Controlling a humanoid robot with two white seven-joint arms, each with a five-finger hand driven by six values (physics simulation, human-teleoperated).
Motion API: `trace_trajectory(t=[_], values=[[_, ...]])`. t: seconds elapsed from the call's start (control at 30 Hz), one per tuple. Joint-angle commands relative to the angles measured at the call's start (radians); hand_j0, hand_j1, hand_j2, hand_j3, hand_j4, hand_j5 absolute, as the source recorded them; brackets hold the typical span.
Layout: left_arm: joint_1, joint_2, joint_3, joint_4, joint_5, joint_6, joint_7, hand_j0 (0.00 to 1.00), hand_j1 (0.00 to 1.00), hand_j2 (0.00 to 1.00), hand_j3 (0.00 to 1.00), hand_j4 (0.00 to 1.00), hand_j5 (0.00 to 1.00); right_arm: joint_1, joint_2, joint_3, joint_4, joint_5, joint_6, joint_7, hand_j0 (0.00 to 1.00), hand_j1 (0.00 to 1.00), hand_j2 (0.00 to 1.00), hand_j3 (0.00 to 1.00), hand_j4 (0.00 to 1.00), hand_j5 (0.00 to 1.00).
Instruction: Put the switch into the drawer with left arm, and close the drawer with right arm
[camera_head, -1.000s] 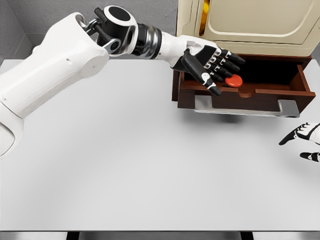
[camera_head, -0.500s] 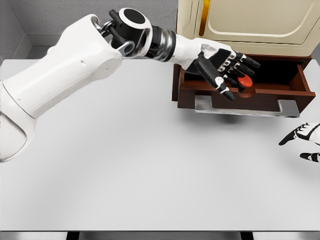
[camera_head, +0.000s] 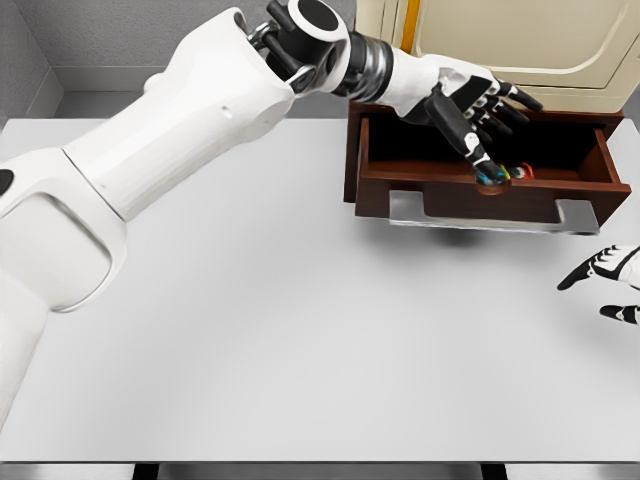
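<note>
The dark wooden drawer (camera_head: 450, 192) stands pulled out under a cream cabinet at the table's far right. Inside it, just behind the front wall, lies the switch (camera_head: 510, 173), showing red, blue and yellow. My left hand (camera_head: 495, 125) reaches over the drawer with its fingers spread; the thumb tip points down right beside the switch, and nothing is in the hand. My right hand (camera_head: 605, 283) rests low at the right edge, in front of the drawer, with relaxed fingers and nothing held.
The cream cabinet (camera_head: 500, 40) rises behind and above the drawer. A grey handle plate (camera_head: 490, 215) juts from the drawer front over the white table (camera_head: 300, 330). My left arm spans the table's far left.
My left arm has stretched further right and deeper over the drawer. The red switch, earlier at the fingers, now lies in the drawer and the fingers have spread. The right hand has stayed put.
</note>
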Motion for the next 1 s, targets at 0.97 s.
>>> trace_trajectory(t=[0.97], values=[[0.186, 0.925, 0.021, -0.842, 0.080, -0.474, 0.000, 1.00, 1.00, 1.00, 1.00, 1.00, 1.00, -0.034, -0.037, -0.003, -0.002, -0.058, 0.003, 0.000, 0.47, 0.47, 0.47, 0.47, 0.47, 0.47]])
